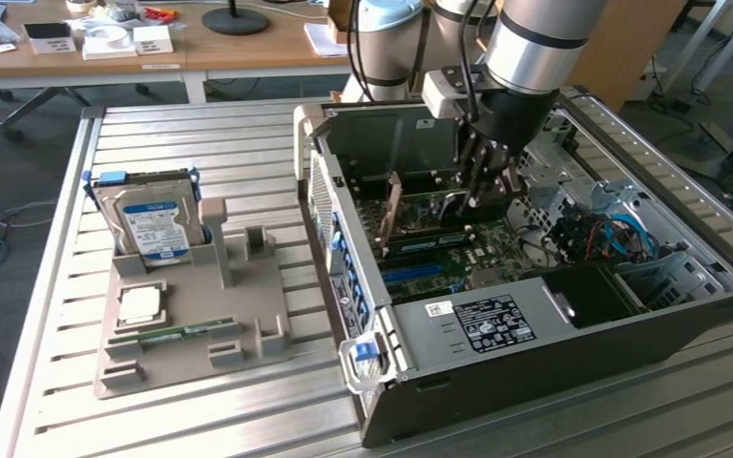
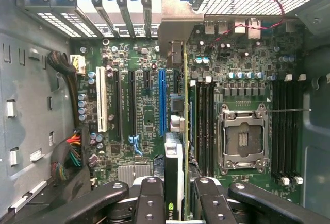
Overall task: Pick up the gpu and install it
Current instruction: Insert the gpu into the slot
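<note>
A: What is seen at the fingers (image 2: 150, 199)?
B: They are clamped on the gpu (image 2: 174, 177), one on each flat face, with the card's thin upper edge showing between them.
A: How is the card turned?
B: It is held standing on edge. Its long axis runs straight out from the fingers, in line with the expansion slots. Its metal bracket (image 2: 178, 26) end is pointed away from the fingers, at the rear wall of the computer case (image 1: 507, 372).
A: What lies below it?
B: The motherboard (image 2: 149, 118). A blue slot (image 2: 162, 100) is found just beside the card on one side, and black memory slots (image 2: 205, 126) just beside it on the other. Whether the card's lower edge is seated cannot be told.
A: And further out?
B: A white slot (image 2: 101, 105) is seen beyond the blue one, and a processor socket (image 2: 242, 139) beyond the memory slots.
A: Outside the case?
B: Well apart from the fingers, toward the exterior view's left, a grey tray (image 1: 188, 353) is set on the bench (image 1: 214, 143). A hard drive (image 1: 157, 224) is stood upright in it and a green memory stick (image 1: 176, 334) is laid flat.
</note>
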Robot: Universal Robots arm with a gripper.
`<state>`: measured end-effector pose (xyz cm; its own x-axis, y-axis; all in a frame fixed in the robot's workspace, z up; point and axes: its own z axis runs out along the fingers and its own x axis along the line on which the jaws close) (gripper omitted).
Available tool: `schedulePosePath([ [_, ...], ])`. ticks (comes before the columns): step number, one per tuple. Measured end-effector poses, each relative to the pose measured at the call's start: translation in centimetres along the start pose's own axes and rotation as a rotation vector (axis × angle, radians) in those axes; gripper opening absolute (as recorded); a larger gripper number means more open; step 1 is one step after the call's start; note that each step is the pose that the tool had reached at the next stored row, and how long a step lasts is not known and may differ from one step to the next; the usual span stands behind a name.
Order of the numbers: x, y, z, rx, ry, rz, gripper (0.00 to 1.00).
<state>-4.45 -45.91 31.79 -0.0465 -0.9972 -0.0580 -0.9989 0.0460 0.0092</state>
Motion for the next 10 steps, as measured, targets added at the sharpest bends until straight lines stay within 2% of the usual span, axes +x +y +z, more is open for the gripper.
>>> schedulePosePath([
  [10,0.04,0.09,0.26,-0.0004,0.0009,-0.004,0.27],
])
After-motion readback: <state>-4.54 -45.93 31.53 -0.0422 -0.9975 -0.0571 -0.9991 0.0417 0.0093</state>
